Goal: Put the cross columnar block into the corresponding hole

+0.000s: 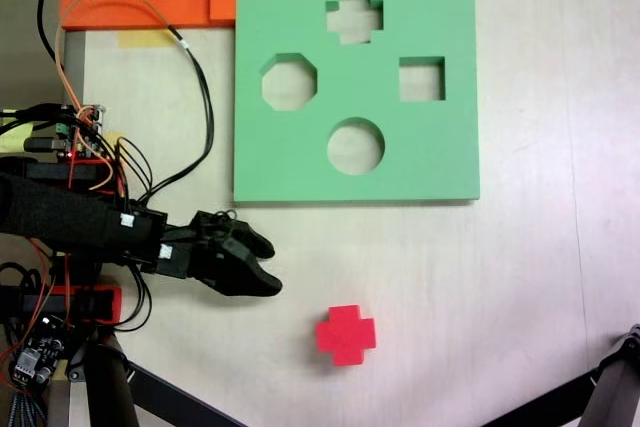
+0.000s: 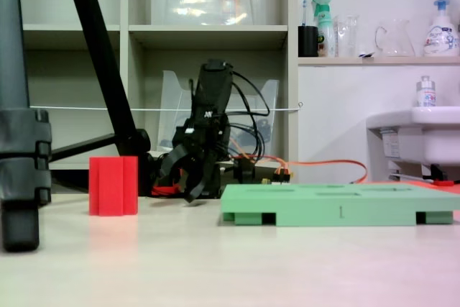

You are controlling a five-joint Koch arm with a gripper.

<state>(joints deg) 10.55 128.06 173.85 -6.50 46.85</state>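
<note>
Fixed view | plus-shaped hole [image 1: 354, 16] vacant | red cross block [image 1: 346, 334] on table | pincer [image 1: 268, 267] nearly shut, holding nothing

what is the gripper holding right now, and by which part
Nothing. The gripper is nearly shut and empty; the red cross block stands untouched on the table, apart from it.

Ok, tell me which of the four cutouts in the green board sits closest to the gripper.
The round cutout, seen in a fixed view: it sits by the green board's near edge, closest to the gripper. The octagonal, square and plus-shaped cutouts lie farther off.
</note>
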